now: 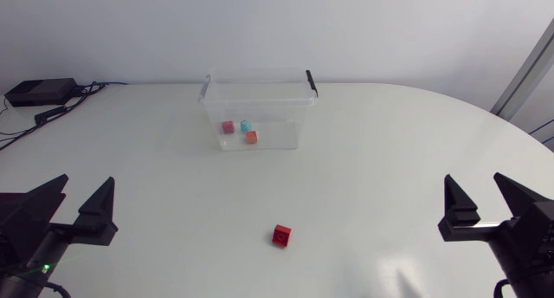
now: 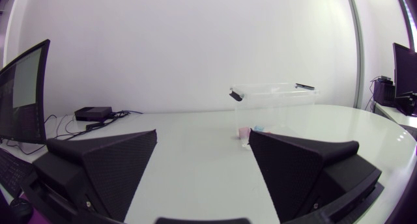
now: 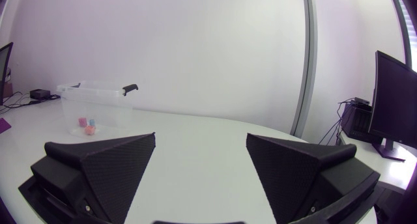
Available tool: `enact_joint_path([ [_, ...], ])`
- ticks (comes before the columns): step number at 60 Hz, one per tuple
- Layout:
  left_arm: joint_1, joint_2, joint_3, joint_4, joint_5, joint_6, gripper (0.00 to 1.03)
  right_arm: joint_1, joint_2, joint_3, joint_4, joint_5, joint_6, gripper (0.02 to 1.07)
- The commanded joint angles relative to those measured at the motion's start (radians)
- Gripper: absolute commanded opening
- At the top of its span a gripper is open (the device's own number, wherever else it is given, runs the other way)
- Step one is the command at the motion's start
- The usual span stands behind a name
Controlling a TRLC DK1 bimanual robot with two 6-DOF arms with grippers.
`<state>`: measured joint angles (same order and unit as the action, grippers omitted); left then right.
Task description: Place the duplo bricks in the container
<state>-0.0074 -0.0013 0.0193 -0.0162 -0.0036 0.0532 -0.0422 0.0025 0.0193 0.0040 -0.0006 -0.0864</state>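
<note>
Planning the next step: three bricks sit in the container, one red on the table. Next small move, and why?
Probably swing the right gripper over the red brick: it lies alone on the table, outside the container, and that gripper is open and empty.

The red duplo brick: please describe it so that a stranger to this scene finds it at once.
On the white table stands a clear plastic container. In front of it, toward the robot, lies one red duplo brick. It is the only brick outside the container; the pink brick, blue brick and orange brick lie inside.
</note>
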Motion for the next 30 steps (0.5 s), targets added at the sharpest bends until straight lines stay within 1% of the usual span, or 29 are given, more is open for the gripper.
enact_joint_path([
  [1, 0.004, -0.011, -0.018, 0.009, 0.008, 0.014, 0.99, 0.011, -0.009, -0.019, -0.009, -0.007, 0.014, 1.03],
  [30, 0.004, -0.011, -0.018, 0.009, 0.008, 0.014, 0.99, -0.005, -0.009, -0.019, -0.013, 0.001, 0.013, 1.03],
])
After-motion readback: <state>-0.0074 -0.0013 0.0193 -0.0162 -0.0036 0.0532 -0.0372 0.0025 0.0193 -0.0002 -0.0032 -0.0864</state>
